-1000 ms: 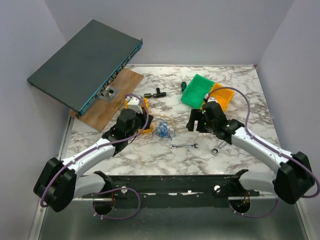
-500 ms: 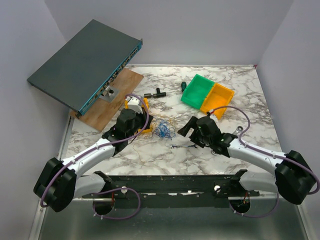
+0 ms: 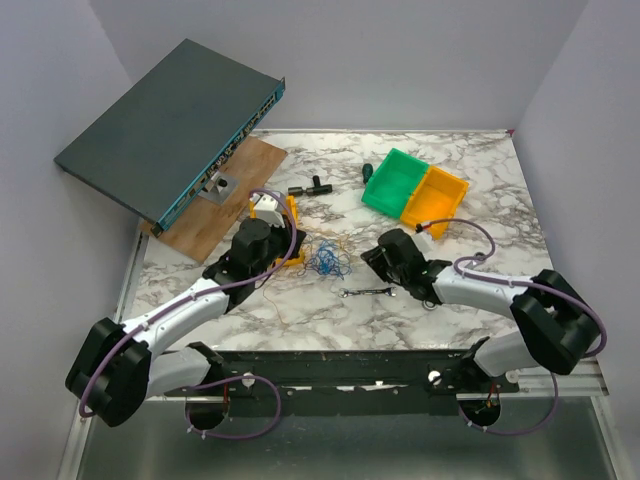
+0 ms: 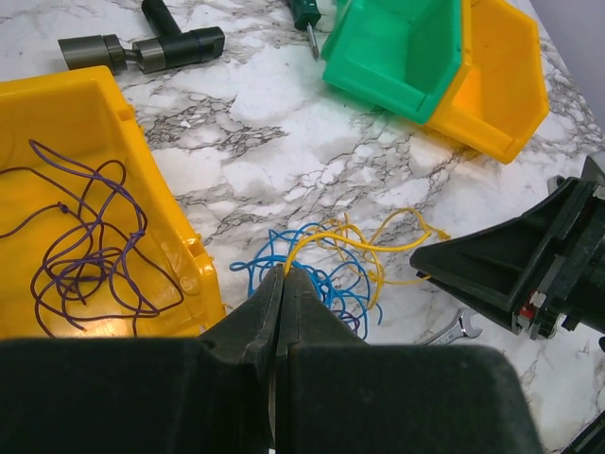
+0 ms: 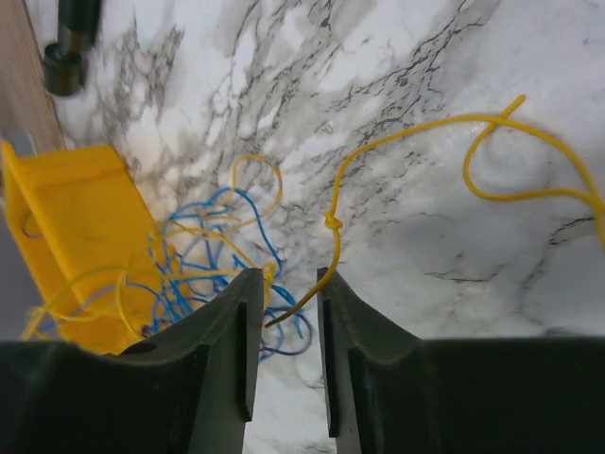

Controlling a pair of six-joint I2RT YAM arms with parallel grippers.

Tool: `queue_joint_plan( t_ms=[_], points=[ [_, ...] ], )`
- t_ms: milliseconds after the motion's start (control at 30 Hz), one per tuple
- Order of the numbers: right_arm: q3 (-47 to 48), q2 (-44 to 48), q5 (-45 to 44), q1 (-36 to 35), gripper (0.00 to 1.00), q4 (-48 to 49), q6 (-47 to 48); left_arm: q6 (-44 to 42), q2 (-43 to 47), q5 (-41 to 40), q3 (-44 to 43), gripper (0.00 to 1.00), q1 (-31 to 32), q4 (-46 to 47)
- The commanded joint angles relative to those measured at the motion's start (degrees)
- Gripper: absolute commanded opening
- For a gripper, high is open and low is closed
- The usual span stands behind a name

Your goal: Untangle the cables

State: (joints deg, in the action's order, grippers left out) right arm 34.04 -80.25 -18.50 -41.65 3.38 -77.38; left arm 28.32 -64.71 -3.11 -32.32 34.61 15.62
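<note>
**At the middle of the counter, a little left of centre: both pincers on the tangle, one strand ready to be drawn out**

Toward the left edge of the marble counter (image 3: 300, 312) stands a yellow bin (image 4: 175, 213) with a loose coil of purple wire (image 4: 85, 246) lying in it. Just beside its right wall, the left gripper (image 4: 280, 276) has its jaws pressed together at the near-left fringe of the cables (image 4: 326, 279). A yellow loop runs right down into the tips, so it looks to be pinching a strand there and anchoring the bunch.

The cables lie on the bare marble as a small knot of blue and yellow loops, with stray yellow tails spreading toward the right.

At their right side the right gripper (image 5: 286, 279) holds its jaws narrow but parted. A yellow strand (image 5: 333, 222) with a small knot in it runs down into the gap and is not yet nipped. A wrench (image 3: 368, 292) lies apart, toward the near edge.

The step in hand appears to be securing that yellow strand. The next move calls for closing fully on it, then pulling slowly rightward, away from the anchored side. It should ease off if the blue loops drag along.
</note>
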Motion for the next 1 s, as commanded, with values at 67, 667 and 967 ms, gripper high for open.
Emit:
queue_joint_plan(
  t_ms=[67,667,967],
  points=[
    [3.0,0.3,-11.1,-0.2,0.03,-2.8,-0.5,-0.9,1.8,-1.6,0.9,0.0,0.2,1.0],
    [16.6,34.8,-52.7,0.8,0.01,-37.5,23.4,4.6,-0.2,-21.9,-4.1,0.0,0.2,-13.9],
    [24.5,40.4,-62.2,0.8,0.01,-37.5,35.8,6.1,-3.1,-24.2,-6.0,0.0,0.2,-17.5]
  ],
)
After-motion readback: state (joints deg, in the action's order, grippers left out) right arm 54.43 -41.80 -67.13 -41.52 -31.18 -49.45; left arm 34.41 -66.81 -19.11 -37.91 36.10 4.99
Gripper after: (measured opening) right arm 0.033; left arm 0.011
